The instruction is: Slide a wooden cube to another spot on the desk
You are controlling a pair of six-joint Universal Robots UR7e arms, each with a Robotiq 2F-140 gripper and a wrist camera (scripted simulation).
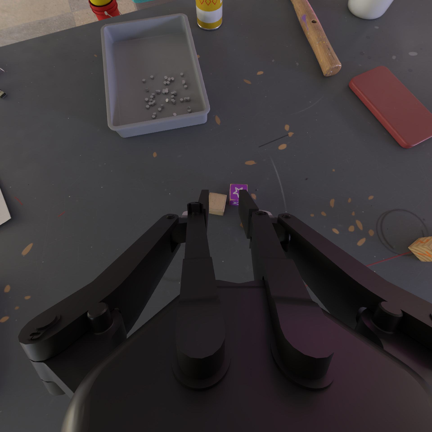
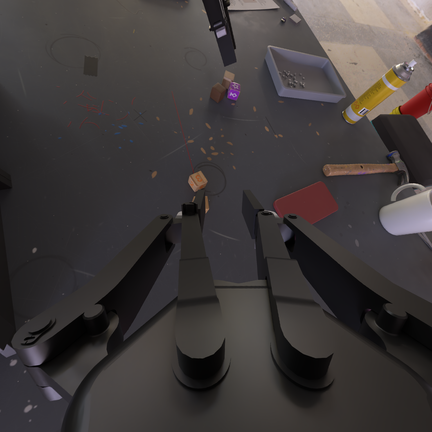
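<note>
In the left wrist view my left gripper (image 1: 223, 198) is open and hovers over a plain wooden cube (image 1: 217, 203), which shows between the fingertips, close to the left one. A purple cube (image 1: 236, 191) with white marks sits just behind it, partly hidden by the right fingertip. The right wrist view shows these cubes as a cluster (image 2: 219, 91) with the purple cube (image 2: 233, 91), under a finger of the left gripper (image 2: 224, 35). My right gripper (image 2: 224, 198) is open and empty. A wooden cube with orange marks (image 2: 197, 181) lies just past its left fingertip.
A grey tray (image 1: 112, 77) holding several small nuts, a yellow spray can (image 1: 209, 14), a wooden-handled hammer (image 1: 315, 39), a red flat case (image 1: 392, 105) and a white mug (image 2: 406, 212) lie around on the dark desk. Another wooden cube (image 2: 207, 205) peeks from behind my right gripper's left finger.
</note>
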